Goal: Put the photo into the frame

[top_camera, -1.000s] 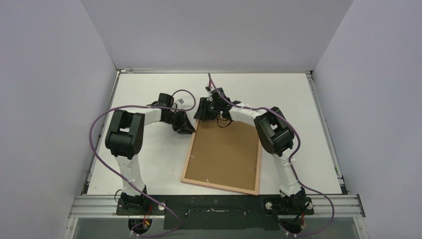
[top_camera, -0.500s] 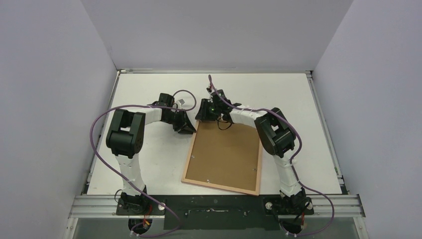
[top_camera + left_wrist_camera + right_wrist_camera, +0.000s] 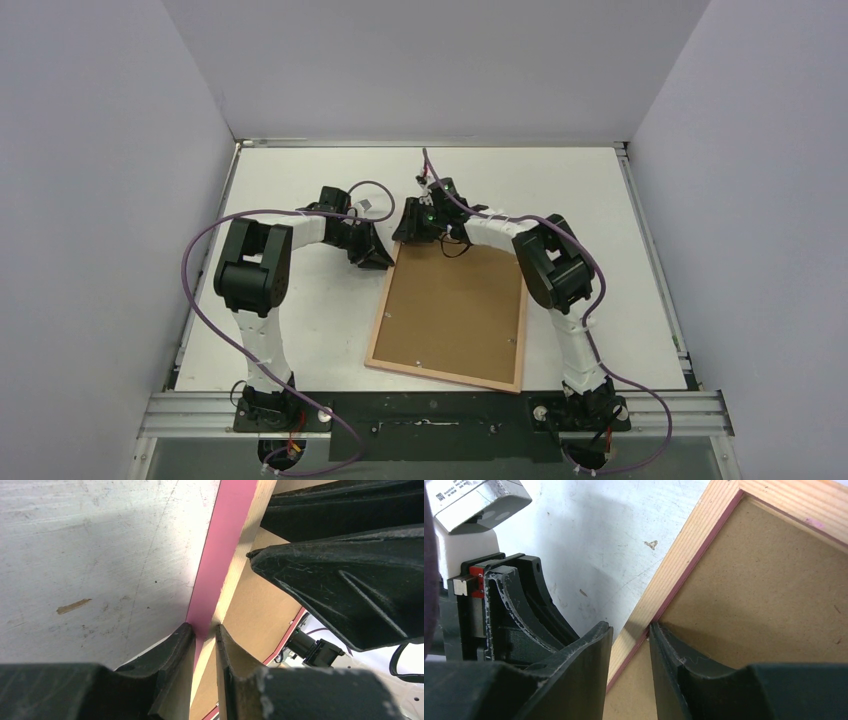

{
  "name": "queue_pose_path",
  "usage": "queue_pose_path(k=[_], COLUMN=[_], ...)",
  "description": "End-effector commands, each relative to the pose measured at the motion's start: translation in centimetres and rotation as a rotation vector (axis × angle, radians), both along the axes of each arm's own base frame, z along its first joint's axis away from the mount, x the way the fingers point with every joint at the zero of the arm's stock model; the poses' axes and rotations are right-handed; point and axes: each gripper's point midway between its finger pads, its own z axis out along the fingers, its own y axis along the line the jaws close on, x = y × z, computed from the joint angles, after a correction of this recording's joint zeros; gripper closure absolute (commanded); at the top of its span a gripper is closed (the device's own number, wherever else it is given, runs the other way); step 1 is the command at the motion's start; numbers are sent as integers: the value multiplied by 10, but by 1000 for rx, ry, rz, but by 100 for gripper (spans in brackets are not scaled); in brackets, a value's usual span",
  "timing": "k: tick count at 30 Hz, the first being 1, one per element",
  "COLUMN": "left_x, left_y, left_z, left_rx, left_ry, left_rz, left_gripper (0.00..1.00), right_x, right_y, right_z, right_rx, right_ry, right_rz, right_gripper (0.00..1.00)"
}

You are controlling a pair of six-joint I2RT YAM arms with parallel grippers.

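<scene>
White table (image 3: 300,180) holds the frame (image 3: 440,377) face down at centre, backing board (image 3: 455,315) fitted, photo not in sight. Left gripper (image 3: 204,630) and right gripper (image 3: 630,630) each pinch its 11 o'clock corner; next, seemingly, both open to let it go

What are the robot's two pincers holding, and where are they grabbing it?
Both pinch the frame, which lies back up, by its thin rim near the far left corner, the left pincer beside the right pincer.
</scene>
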Motion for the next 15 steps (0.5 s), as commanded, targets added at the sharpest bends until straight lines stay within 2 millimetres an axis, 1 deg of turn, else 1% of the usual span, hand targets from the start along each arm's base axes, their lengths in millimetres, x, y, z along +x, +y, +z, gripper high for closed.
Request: queue_pose_path(k=[1, 3, 6, 8, 9, 11, 13, 15], left_x=[9, 13, 21, 28, 31, 40, 50, 63], left_y=[9, 8, 7, 8, 8, 10, 11, 10], left_z=[-27, -21, -8, 1, 5, 15, 23, 32], left_rx=[99, 77, 43, 26, 17, 0, -10, -12], left_ry=[-31, -43, -68, -90, -101, -129, -158, -202], left_rz=[8, 13, 21, 27, 28, 36, 38, 31], left_gripper=[81, 81, 77, 74, 72, 69, 67, 63], right_x=[-47, -23, 18, 38, 45, 54, 54, 49], right_y=[-1, 0, -7, -18, -28, -52, -80, -106], right_z=[-34, -13, 30, 56, 66, 77, 79, 78], right_rx=[-41, 2, 78, 108, 108, 85, 36, -26], right_ry=[229, 179, 91, 45, 26, 3, -5, -20], right_rz=[32, -49, -178, -259, -299, -378, -448, -502], right_gripper=[64, 62, 58, 57, 55, 53, 52, 50])
